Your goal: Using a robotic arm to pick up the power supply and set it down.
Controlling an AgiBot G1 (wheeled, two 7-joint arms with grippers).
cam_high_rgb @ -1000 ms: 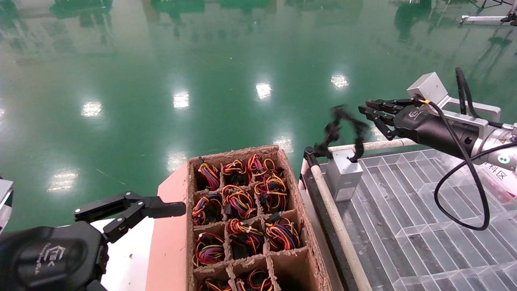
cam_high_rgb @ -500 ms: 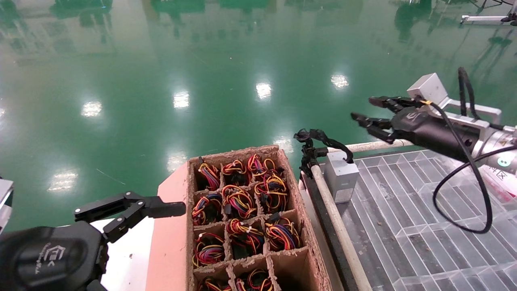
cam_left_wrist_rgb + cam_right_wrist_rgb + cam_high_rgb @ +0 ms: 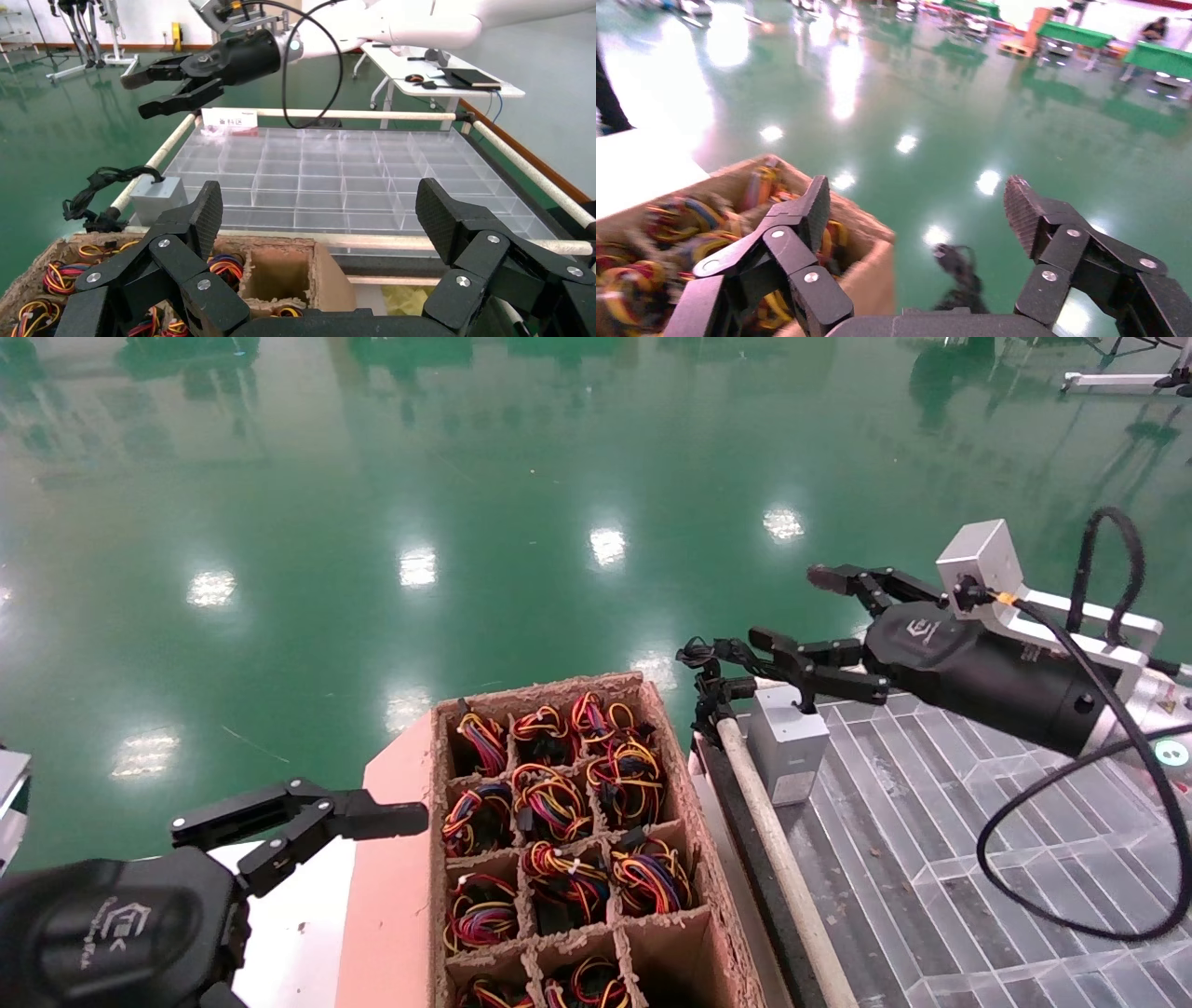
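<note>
Down at the near left, well clear of the power supply, the left pincer (image 3: 298, 831) hangs parked over a white table and the crate's salmon-pink flap, its black fingers spread with nothing between them.

Just left of the power supply stands a brown pulp-cardboard crate (image 3: 568, 840) divided into a grid of cells. Most cells hold a coiled wire bundle (image 3: 549, 800) of red, yellow, blue and black strands. In the left wrist view one cell at the crate's near corner (image 3: 274, 275) has nothing in it.

The power supply (image 3: 787, 747), a small light-grey metal box, stands upright in the far left corner of a clear plastic compartment tray (image 3: 941, 859), hard against the white rail (image 3: 773, 859) that edges the tray. Its black cable bunch (image 3: 712, 677) sprouts from the top and hangs over the rail towards the crate. The other compartments of the tray that can be seen hold nothing.

Above the power supply and to its right hovers the right pincer (image 3: 792, 612) of the robotic arm, fingers splayed wide and gripping nothing. The lower finger (image 3: 810, 668) reaches just over the box's top; whether it touches cannot be told. Behind the pincer sit the grey wrist block (image 3: 978, 556) and a looping black cable (image 3: 1090, 859).
</note>
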